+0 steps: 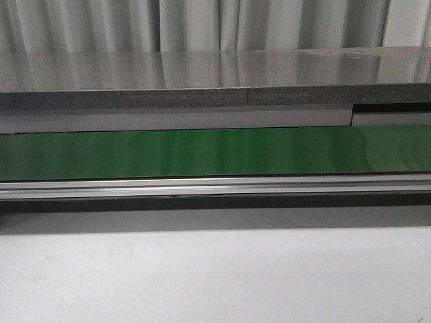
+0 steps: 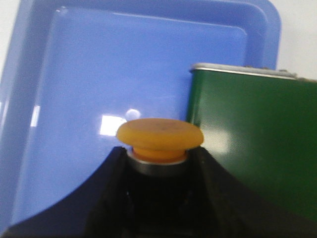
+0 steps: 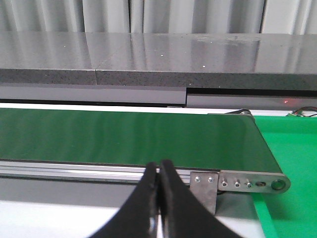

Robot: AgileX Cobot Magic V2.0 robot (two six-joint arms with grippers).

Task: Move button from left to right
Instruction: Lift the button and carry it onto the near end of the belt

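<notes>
In the left wrist view my left gripper (image 2: 159,161) is shut on the button (image 2: 159,135). Its round orange-yellow cap sticks out past the black fingers (image 2: 111,178); its dark base sits between them with a silver ring showing. The button hangs over a blue tray (image 2: 74,74), beside the end of the green conveyor belt (image 2: 247,139). In the right wrist view my right gripper (image 3: 158,168) is shut and empty, its fingertips together in front of the belt's rail (image 3: 74,168). Neither gripper shows in the front view.
The green conveyor belt (image 1: 215,151) runs across the front view with an aluminium rail (image 1: 215,187) in front and a grey counter (image 1: 202,77) behind. Its right end with a metal bracket (image 3: 247,182) meets a green surface (image 3: 290,144). A white table (image 1: 215,276) lies in front.
</notes>
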